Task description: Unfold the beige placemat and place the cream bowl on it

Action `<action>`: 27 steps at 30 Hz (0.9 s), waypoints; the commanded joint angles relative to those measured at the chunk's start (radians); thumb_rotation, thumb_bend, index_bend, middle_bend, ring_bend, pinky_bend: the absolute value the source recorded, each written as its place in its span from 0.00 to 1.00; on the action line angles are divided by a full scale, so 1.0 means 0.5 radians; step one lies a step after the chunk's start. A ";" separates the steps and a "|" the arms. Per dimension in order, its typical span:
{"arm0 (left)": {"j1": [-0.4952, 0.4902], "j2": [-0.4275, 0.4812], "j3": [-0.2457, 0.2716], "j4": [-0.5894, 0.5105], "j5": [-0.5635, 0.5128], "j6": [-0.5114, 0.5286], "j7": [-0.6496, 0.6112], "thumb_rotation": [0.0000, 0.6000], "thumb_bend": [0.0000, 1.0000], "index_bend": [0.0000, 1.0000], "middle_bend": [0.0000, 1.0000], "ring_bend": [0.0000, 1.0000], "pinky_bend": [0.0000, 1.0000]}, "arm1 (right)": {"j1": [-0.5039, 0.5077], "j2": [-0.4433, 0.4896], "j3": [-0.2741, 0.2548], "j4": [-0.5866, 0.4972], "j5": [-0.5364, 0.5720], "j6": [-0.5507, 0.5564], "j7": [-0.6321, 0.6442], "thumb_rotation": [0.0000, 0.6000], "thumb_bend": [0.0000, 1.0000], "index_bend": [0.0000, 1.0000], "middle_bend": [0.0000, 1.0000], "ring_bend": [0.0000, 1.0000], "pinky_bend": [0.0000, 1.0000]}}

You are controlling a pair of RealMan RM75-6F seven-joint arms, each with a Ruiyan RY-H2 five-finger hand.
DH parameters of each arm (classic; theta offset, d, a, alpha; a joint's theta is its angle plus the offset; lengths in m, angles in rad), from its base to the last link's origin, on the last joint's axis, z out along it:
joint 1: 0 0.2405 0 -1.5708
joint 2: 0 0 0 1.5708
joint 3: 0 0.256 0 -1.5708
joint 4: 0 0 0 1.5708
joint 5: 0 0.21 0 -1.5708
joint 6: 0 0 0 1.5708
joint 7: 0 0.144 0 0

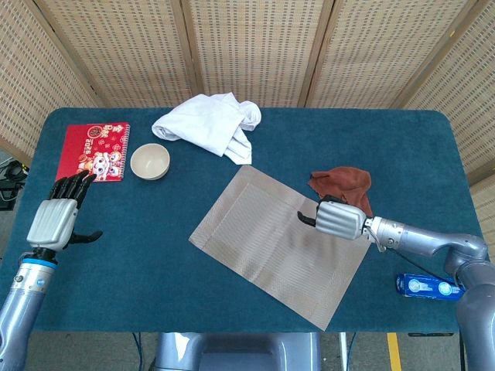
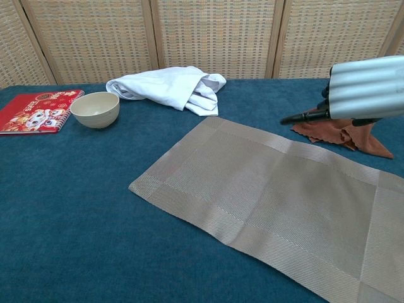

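Observation:
The beige placemat (image 1: 271, 247) (image 2: 265, 196) lies spread flat in the middle of the blue table, turned at an angle. The cream bowl (image 1: 150, 161) (image 2: 95, 108) stands upright on the bare cloth at the far left, well clear of the mat. My right hand (image 1: 332, 219) (image 2: 363, 85) hovers above the mat's right part with its thumb sticking out sideways; it holds nothing and does not touch the mat. My left hand (image 1: 56, 216) hangs by the table's left edge, fingers spread and empty, nearer than the bowl. The chest view does not show it.
A crumpled white cloth (image 1: 209, 124) (image 2: 170, 87) lies behind the mat's far corner. A red notebook (image 1: 94, 151) (image 2: 35, 110) sits left of the bowl. A brown rag (image 1: 344, 184) (image 2: 341, 132) lies just beyond my right hand. A blue packet (image 1: 433, 286) rests near the front right edge.

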 commanded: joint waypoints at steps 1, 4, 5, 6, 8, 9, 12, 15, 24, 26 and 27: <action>-0.003 -0.012 0.003 0.024 0.032 0.006 -0.013 1.00 0.00 0.00 0.00 0.00 0.00 | -0.050 0.039 0.069 -0.087 0.097 0.099 -0.012 1.00 0.11 0.04 0.68 0.73 1.00; -0.012 -0.023 0.011 0.040 0.058 -0.010 -0.024 1.00 0.00 0.00 0.00 0.00 0.00 | -0.102 0.094 0.128 -0.171 0.179 0.209 0.000 1.00 0.09 0.06 0.63 0.69 0.97; -0.015 -0.027 0.013 0.043 0.064 -0.014 -0.022 1.00 0.00 0.00 0.00 0.00 0.00 | -0.121 0.116 0.144 -0.198 0.205 0.244 0.004 1.00 0.08 0.06 0.60 0.67 0.95; -0.019 -0.034 0.016 0.046 0.073 -0.016 -0.013 1.00 0.00 0.00 0.00 0.00 0.00 | -0.146 0.147 0.164 -0.230 0.234 0.291 0.008 1.00 0.06 0.06 0.56 0.63 0.91; -0.024 -0.045 0.022 0.046 0.087 -0.016 0.001 1.00 0.00 0.00 0.00 0.00 0.00 | -0.186 0.197 0.185 -0.265 0.267 0.363 0.013 1.00 0.03 0.06 0.46 0.54 0.79; -0.026 -0.051 0.025 0.045 0.094 -0.016 0.009 1.00 0.00 0.00 0.00 0.00 0.00 | -0.209 0.220 0.195 -0.277 0.284 0.399 0.014 1.00 0.01 0.06 0.40 0.48 0.70; -0.042 -0.073 0.038 0.054 0.136 -0.020 0.045 1.00 0.00 0.00 0.00 0.00 0.00 | -0.302 0.293 0.220 -0.310 0.349 0.505 0.050 1.00 0.00 0.06 0.24 0.31 0.50; -0.080 -0.105 0.050 0.093 0.220 -0.033 0.104 1.00 0.00 0.00 0.00 0.00 0.00 | -0.418 0.344 0.259 -0.340 0.446 0.602 0.093 1.00 0.00 0.04 0.10 0.13 0.33; -0.299 -0.258 0.046 0.322 0.553 -0.151 0.179 0.95 0.00 0.00 0.00 0.00 0.00 | -0.918 0.498 0.410 -1.036 1.031 0.567 0.157 1.00 0.00 0.00 0.00 0.00 0.09; -0.355 -0.290 0.054 0.357 0.612 -0.202 0.210 0.94 0.00 0.00 0.00 0.00 0.00 | -1.019 0.520 0.416 -1.239 1.150 0.540 0.171 1.00 0.00 0.00 0.00 0.00 0.08; -0.379 -0.307 0.058 0.375 0.631 -0.226 0.223 0.94 0.00 0.00 0.00 0.00 0.00 | -1.061 0.533 0.419 -1.342 1.198 0.531 0.164 1.00 0.00 0.00 0.00 0.00 0.07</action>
